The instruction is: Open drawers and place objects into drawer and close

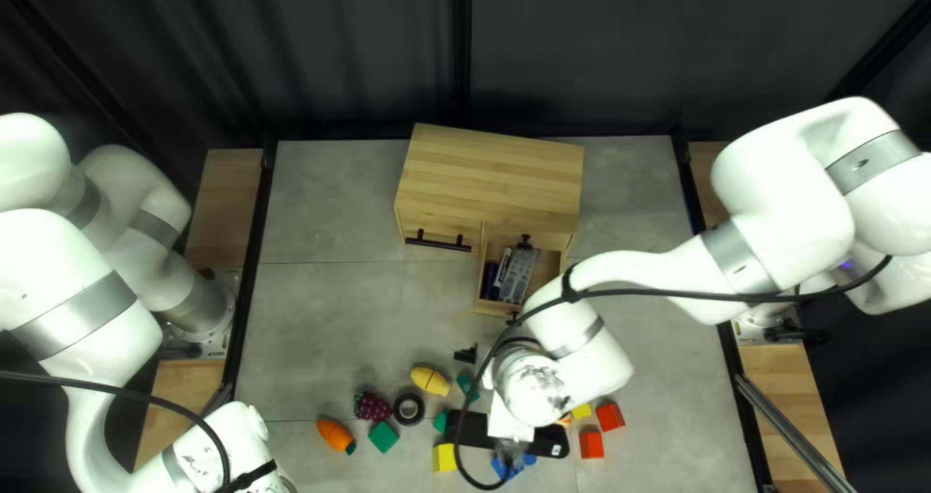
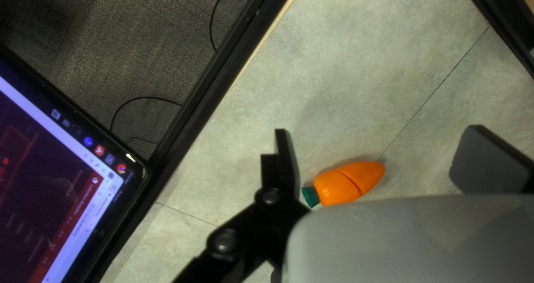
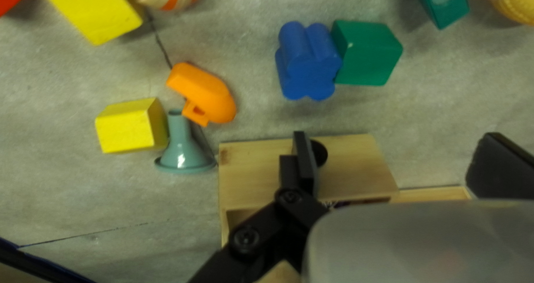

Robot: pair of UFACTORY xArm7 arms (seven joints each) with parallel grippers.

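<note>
The largest thing is the grey table (image 1: pixel 320 309), and on it, toward the far edge, stands the wooden cabinet (image 1: pixel 490 173). A screen (image 2: pixel 50 177) shows at the table's edge in the left wrist view.

My right gripper (image 1: pixel 511 451) is over the table, on the near side of the cabinet. In its wrist view its two fingers stand wide apart with nothing held, and one finger is over the drawer front, near a round black knob (image 3: pixel 319 152). My left gripper (image 2: pixel 376 141) is also wide open and it holds nothing; the orange carrot lies on the table under it.

The cabinet has a closed drawer (image 1: pixel 436 223) at its left, with a long black handle (image 1: pixel 438 245). At its right, the open drawer (image 1: pixel 497 309) is pulled out toward the near edge. Inside it lie a grey-white packet (image 1: pixel 521 275), a white marker (image 1: pixel 502 268) and a dark marker (image 1: pixel 490 280), side by side. I cannot tell how deep they lie.

The other objects are outside, on the table. The carrot (image 1: pixel 336 436) is at the left of the group, then come purple grapes (image 1: pixel 372 407) and a black ring (image 1: pixel 409 410), with a green block (image 1: pixel 383 438) just beside. A yellow toy (image 1: pixel 430 381) is nearer to the cabinet. In the right wrist view, a blue flower-shaped block (image 3: pixel 307 60) touches another green block (image 3: pixel 367 53), and a yellow block (image 3: pixel 132 125) is beside a grey-green funnel (image 3: pixel 182 149). A small orange toy (image 3: pixel 203 94) is just beside the funnel too.
</note>
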